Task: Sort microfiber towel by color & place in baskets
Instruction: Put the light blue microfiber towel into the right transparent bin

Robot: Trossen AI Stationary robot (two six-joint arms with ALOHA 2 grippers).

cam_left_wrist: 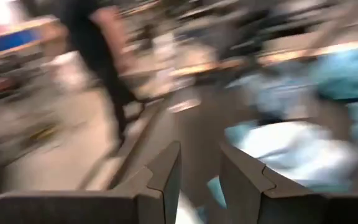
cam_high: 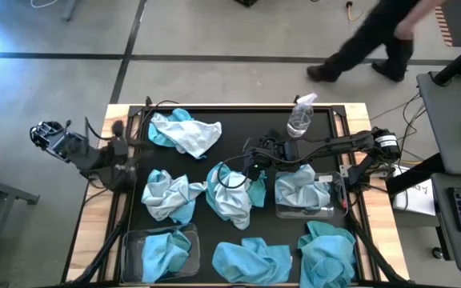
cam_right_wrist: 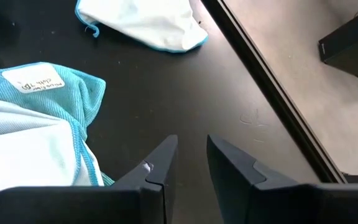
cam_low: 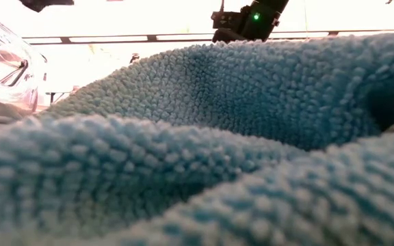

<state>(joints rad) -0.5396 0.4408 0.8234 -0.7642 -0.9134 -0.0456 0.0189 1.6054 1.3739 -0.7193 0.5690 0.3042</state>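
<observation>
Crumpled towels [cam_high: 230, 192], no clear long axis, prob. none gripped

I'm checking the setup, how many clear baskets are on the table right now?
2. One basket sits at the table's front-left corner with a turquoise towel inside; the other basket is on the right side, holding a paler towel. None seems hidden.

**Right arm reaches to centre, left arm held off at the left edge**

Your right arm enters from the right edge of the high view and stretches leftward across the middle, ending with the right gripper [cam_high: 250, 164] near the centre. In its wrist view, the right gripper [cam_right_wrist: 191, 158] has its fingers slightly parted with nothing between them. Your left arm sits folded at the left edge, its left gripper [cam_high: 45, 134] in the frame's left middle; the left gripper [cam_left_wrist: 201, 168] shows a narrow, empty gap.
</observation>
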